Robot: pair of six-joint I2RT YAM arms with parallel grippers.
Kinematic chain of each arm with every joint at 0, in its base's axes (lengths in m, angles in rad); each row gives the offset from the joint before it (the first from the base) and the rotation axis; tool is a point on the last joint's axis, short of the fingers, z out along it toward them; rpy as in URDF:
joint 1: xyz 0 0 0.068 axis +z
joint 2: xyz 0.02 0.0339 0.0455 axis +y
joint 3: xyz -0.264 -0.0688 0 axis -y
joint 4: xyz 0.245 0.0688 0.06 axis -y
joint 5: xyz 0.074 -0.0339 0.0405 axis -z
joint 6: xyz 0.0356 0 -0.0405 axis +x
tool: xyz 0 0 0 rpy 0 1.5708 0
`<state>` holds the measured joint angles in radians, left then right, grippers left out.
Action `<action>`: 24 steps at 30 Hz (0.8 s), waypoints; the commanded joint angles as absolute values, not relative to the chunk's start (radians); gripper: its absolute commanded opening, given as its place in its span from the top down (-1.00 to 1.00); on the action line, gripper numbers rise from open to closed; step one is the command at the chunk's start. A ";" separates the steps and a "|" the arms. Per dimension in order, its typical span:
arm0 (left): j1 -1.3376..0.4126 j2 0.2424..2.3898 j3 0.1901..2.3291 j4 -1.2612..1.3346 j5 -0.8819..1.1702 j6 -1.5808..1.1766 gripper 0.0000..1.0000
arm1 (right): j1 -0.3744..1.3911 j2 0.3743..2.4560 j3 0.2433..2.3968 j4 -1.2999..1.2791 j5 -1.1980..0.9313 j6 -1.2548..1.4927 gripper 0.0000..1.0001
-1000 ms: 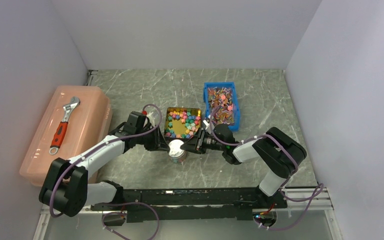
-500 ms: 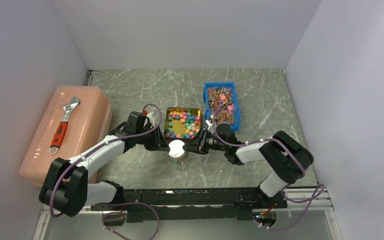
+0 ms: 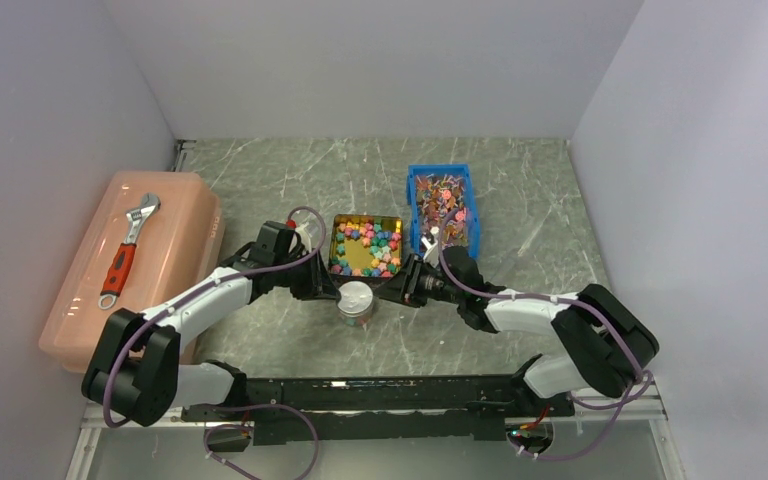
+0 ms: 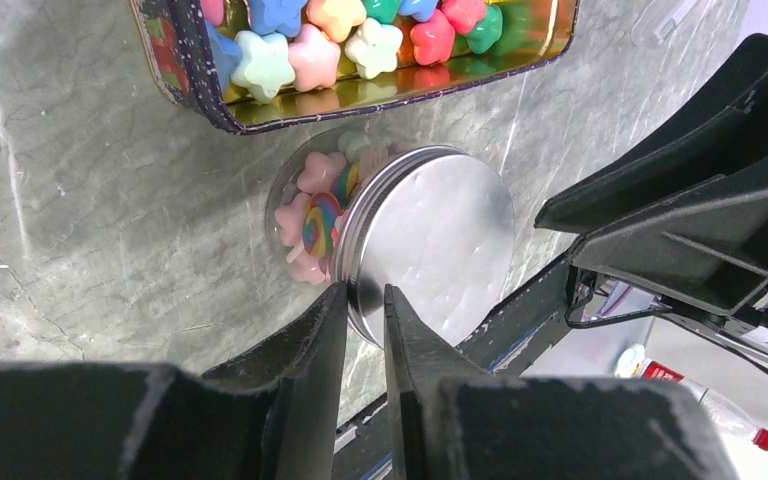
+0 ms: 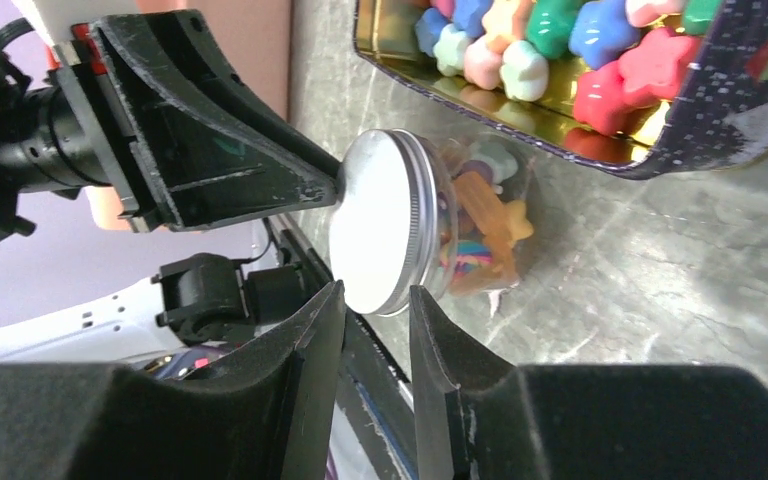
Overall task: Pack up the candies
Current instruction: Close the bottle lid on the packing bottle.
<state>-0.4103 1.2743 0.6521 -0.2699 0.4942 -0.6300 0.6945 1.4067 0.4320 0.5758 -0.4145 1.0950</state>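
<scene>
A small clear jar (image 3: 357,303) of mixed candies (image 4: 312,215) stands on the table with a silver lid (image 4: 430,240) on it, just in front of a gold tin (image 3: 365,218) full of pastel star candies (image 3: 368,245). My left gripper (image 3: 328,288) comes from the left and is pinched on the rim of the jar's lid (image 4: 365,290). My right gripper (image 3: 401,288) is to the right of the jar, its jaws slightly apart and empty (image 5: 377,295), with the lid (image 5: 380,220) just beyond its tips.
A blue bin (image 3: 441,169) of small wrapped sweets stands behind and right of the tin. A pink lidded box (image 3: 150,275) with a red-handled wrench (image 3: 127,248) on top fills the left side. Walls close in on three sides.
My right gripper has drawn back to the right, off the lid, which stays on the jar. The right elbow has swung out to the right. My left gripper has stayed at the jar.
</scene>
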 commanded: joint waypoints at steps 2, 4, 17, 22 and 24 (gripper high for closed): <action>-0.420 1.280 0.689 -0.228 0.521 -0.630 0.50 | 0.693 1.358 0.482 0.454 -0.349 0.998 0.37; -0.423 1.280 0.692 -0.234 0.519 -0.628 0.50 | 0.697 1.356 0.504 0.426 -0.344 0.976 0.37; -0.436 1.259 0.693 -0.264 0.504 -0.607 0.51 | 0.826 1.341 0.718 0.154 -0.187 0.782 0.72; -0.441 1.262 0.698 -0.266 0.503 -0.604 0.51 | 0.852 1.356 0.733 0.120 -0.170 0.772 1.00; -0.442 1.261 0.698 -0.267 0.503 -0.604 0.51 | 0.861 1.364 0.735 0.104 -0.163 0.770 1.00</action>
